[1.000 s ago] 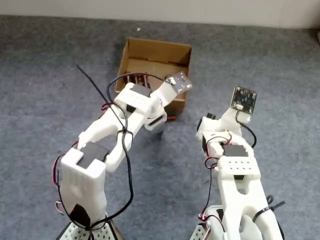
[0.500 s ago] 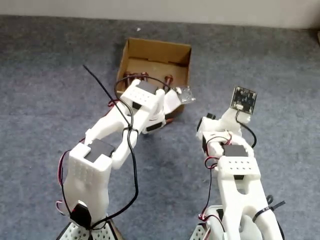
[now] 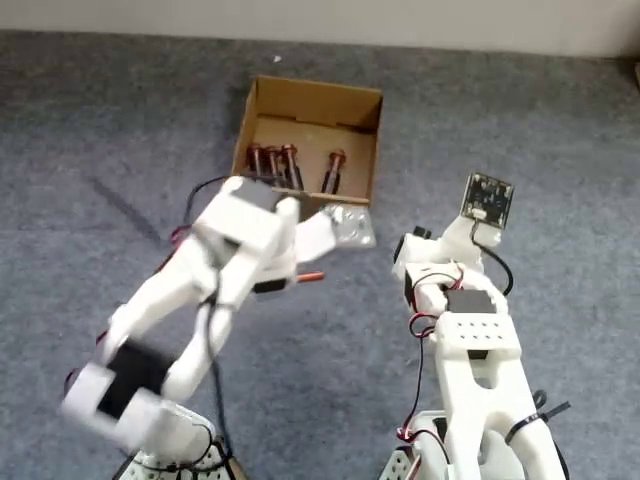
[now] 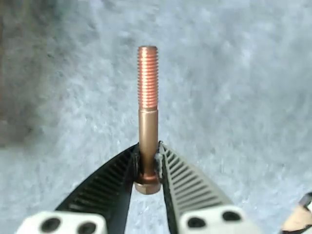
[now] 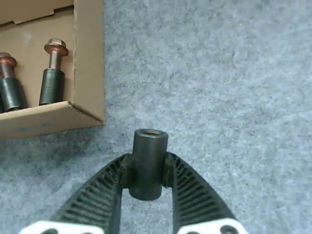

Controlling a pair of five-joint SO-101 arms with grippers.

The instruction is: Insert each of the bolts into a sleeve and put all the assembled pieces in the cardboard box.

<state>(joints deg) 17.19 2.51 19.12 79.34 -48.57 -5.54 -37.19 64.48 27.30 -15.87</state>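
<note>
My left gripper point(image 4: 147, 151) is shut on a copper bolt point(image 4: 147, 107), gripped just above its head, with the threaded end pointing away over the grey carpet. From above, the bolt point(image 3: 310, 275) sticks out of the left arm point(image 3: 240, 240), just in front of the cardboard box point(image 3: 315, 92). My right gripper point(image 5: 146, 168) is shut on a black sleeve point(image 5: 147, 156), which stands with its bore open, to the right of the box point(image 5: 87, 58). Several bolt-in-sleeve pieces point(image 3: 272, 162) lie inside the box, and two of these pieces point(image 5: 53, 73) appear in the right wrist view.
Grey carpet point(image 3: 520, 120) covers the whole surface. The right arm point(image 3: 460, 300) stands to the right of the box, its wrist camera board point(image 3: 487, 197) raised. Wires loop off the left arm.
The left arm has drawn back from over the box towards the near side, carrying the bolt; the box's contents are now uncovered. The right arm has not moved.
</note>
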